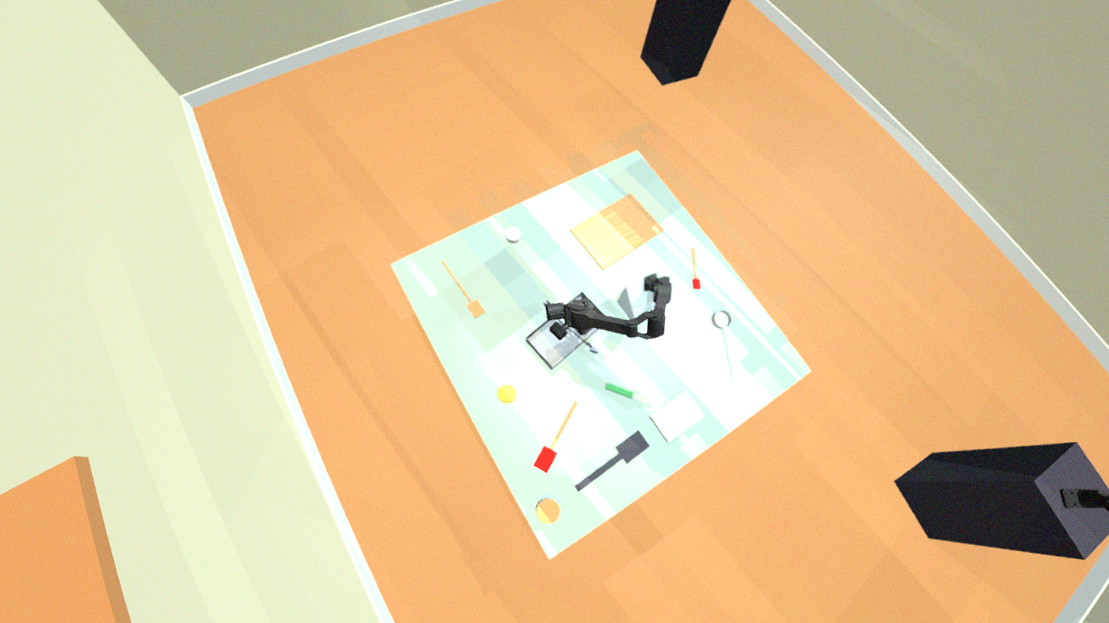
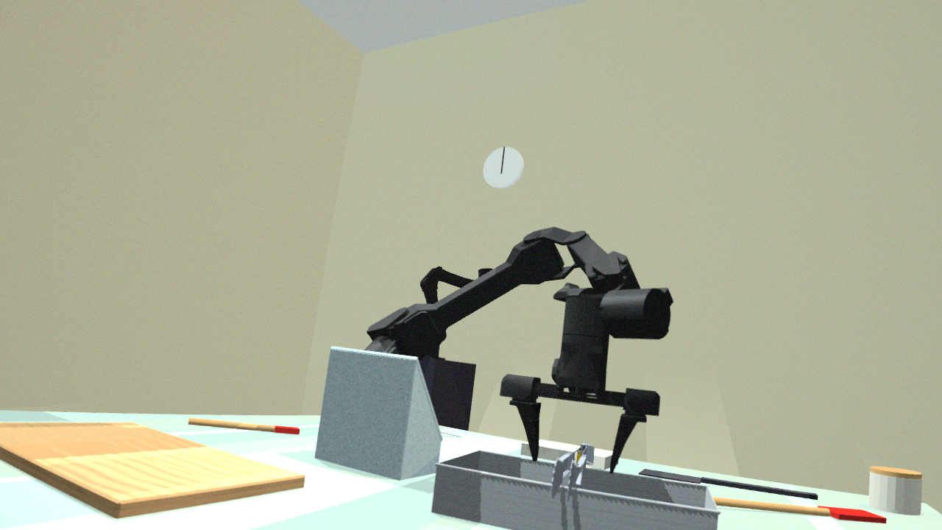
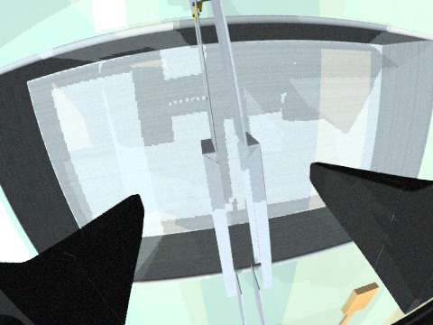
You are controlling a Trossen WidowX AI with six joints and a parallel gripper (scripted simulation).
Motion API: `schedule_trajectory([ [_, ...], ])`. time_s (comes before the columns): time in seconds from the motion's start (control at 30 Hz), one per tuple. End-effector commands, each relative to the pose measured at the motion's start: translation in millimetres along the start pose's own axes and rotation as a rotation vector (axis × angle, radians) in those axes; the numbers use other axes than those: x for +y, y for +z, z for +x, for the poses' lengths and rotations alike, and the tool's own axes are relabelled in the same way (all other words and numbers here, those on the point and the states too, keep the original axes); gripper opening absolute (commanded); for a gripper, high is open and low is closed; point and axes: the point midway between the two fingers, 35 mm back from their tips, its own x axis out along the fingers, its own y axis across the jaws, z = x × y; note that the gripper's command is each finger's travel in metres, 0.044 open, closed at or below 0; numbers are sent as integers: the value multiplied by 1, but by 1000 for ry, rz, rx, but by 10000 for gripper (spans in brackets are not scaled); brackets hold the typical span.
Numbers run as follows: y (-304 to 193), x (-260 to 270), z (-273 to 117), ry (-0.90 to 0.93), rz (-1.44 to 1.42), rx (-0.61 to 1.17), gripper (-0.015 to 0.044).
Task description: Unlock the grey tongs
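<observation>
The grey tongs (image 2: 561,467) (image 3: 258,190) lie across the grey roasting tin (image 2: 494,497) (image 3: 180,262), arms close together. The tongs' hinge end, with a small yellow part, reaches past one long wall at the top of the wrist view, and the tips reach past the opposite wall. My gripper (image 2: 573,465) (image 3: 229,187) points down over the tin, open and empty. Its fingertips stand wide apart, one on each side of the tongs, near rim height and not touching them. The wooden board (image 1: 604,247) (image 2: 164,474) lies flat, apart from the tin, with nothing on it.
A tall grey-blue block (image 1: 627,302) (image 2: 369,408) stands between the board and the tin, near the arm's base. Also on the table are a green-handled tool (image 1: 619,389), a white block (image 1: 677,417), a dark spatula (image 1: 612,465), a red-ended spatula (image 1: 544,458) and a lidded jar (image 2: 894,494).
</observation>
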Motion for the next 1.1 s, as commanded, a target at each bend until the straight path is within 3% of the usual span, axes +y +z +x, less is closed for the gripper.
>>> schedule_trajectory([
  [0.0, 0, 1, 7, -3, 8, -5, 440],
  [0.73, 2, 2, 40, -3, 8, -9, 440],
  [1.07, 2, 1, 37, 0, -1, -4, 177],
])
